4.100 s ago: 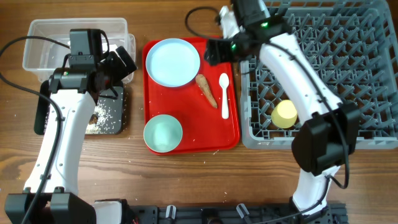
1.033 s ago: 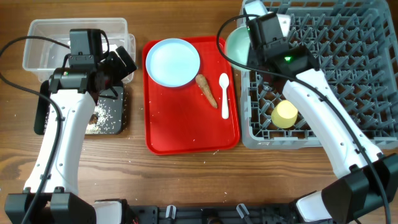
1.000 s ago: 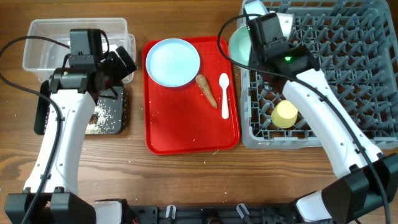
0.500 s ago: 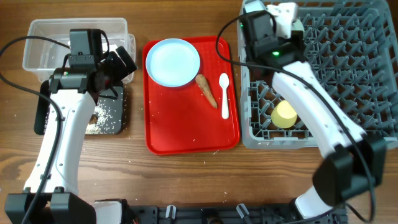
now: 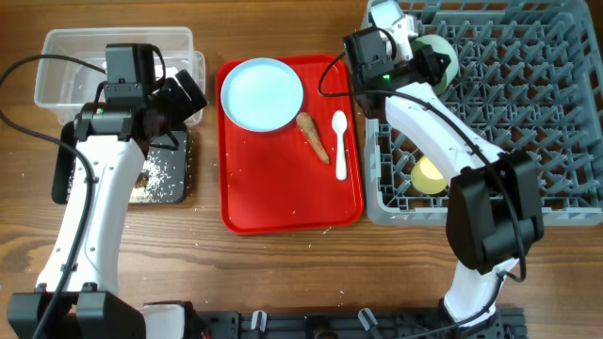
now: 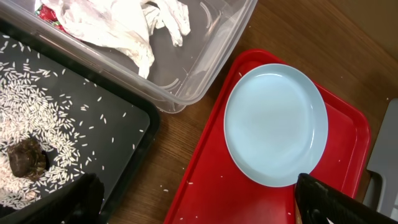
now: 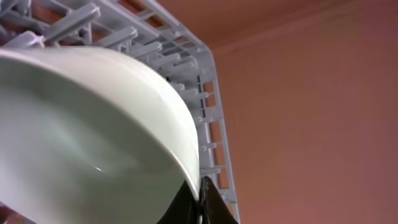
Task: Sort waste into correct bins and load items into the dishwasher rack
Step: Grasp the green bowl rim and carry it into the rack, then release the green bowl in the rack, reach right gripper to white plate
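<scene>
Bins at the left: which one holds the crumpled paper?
The clear plastic rectangular tub, with crumpled white paper inside; the black rectangular tray holds white rice grains and a brown lump.

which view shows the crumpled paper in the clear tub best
Left wrist: the crumpled paper lies in plain sight in the clear tub, red marks at its edge. Overhead, the left arm covers that end of the tub. Right wrist shows none of it.

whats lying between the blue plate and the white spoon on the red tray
The orange-brown carrot-like stick lies between the pale blue plate and the white spoon, on the red tray. The overhead view shows this.
</scene>
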Available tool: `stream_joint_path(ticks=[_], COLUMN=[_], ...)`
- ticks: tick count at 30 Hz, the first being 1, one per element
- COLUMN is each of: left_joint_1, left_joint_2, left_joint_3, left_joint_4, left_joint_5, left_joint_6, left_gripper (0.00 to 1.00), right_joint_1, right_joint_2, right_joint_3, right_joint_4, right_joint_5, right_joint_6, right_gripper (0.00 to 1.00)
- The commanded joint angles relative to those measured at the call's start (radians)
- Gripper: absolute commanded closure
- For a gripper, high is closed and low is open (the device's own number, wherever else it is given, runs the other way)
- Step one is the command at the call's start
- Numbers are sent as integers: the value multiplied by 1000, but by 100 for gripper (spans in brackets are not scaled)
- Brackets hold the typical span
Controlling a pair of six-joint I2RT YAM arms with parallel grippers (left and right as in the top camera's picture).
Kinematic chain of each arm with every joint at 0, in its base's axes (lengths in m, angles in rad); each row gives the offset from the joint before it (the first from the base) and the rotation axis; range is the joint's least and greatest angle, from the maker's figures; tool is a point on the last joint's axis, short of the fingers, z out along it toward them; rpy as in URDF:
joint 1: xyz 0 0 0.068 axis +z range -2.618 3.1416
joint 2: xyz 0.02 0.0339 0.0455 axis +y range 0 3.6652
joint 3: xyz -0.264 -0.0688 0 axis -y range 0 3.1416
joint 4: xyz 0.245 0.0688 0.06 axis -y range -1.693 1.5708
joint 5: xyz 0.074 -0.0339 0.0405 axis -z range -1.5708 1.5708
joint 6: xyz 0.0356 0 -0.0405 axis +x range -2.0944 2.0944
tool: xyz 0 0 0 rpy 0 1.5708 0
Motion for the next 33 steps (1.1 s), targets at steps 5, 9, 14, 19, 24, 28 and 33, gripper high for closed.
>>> stream_joint_path(ticks=[5, 9, 14, 19, 24, 28, 33], left_joint_1=[4, 4, 4, 4, 4, 3, 3], left_joint_2=[-8, -8, -8, -8, -8, -8, -8], left_joint_3=[14, 14, 14, 14, 14, 14, 14], left_joint_4=[2, 2, 2, 2, 2, 2, 2], left_joint_5=[1, 1, 1, 1, 1, 1, 1], left_joint_6=[-6, -6, -6, -6, -6, -6, -6], left_gripper=[0, 0, 0, 0, 0, 0, 0], right_joint_1=[57, 88, 96, 96, 96, 96, 96], right_joint_2=[26, 26, 26, 23, -45, -142, -256], right_joint_3=[11, 11, 11, 11, 12, 12, 12], right_joint_4=[-2, -2, -2, 0, 2, 14, 17], right_joint_5=[-119, -136, -153, -182, -354, -546, -773], right_joint_6=[-80, -80, -81, -80, -41, -10, 112], right_gripper=[94, 73, 17, 0, 0, 0, 0])
